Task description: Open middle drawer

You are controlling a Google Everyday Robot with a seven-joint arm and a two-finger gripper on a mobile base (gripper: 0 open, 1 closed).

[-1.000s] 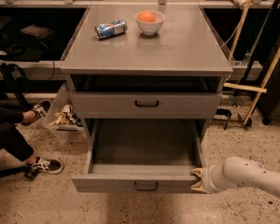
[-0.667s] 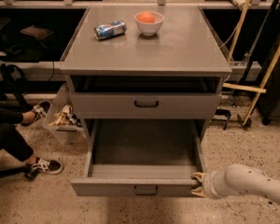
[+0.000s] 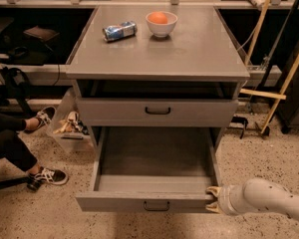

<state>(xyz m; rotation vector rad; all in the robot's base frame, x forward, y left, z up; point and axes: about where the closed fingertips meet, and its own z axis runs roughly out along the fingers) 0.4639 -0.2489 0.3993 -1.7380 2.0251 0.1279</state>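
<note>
The middle drawer (image 3: 154, 166) is pulled far out of the grey cabinet, and its plain grey inside shows. Its flat front carries a small black bar handle (image 3: 156, 206). My gripper (image 3: 213, 199) is at the right end of that front, touching its upper corner, with my pale arm (image 3: 264, 200) reaching in from the lower right. The drawer above (image 3: 114, 112) has its own black handle and sits below a wide dark gap under the countertop. A third drawer below is hidden by the open one.
On the cabinet top (image 3: 199, 49) lie a crushed can (image 3: 119, 31) and a white bowl (image 3: 161, 24) holding an orange. A seated person's legs and sneakers (image 3: 46, 176) are at the left. A bin (image 3: 70, 128) stands beside the cabinet. A wooden frame (image 3: 269, 93) leans at the right.
The middle drawer has slid a little further out toward the camera, and my gripper has moved with its front right corner.
</note>
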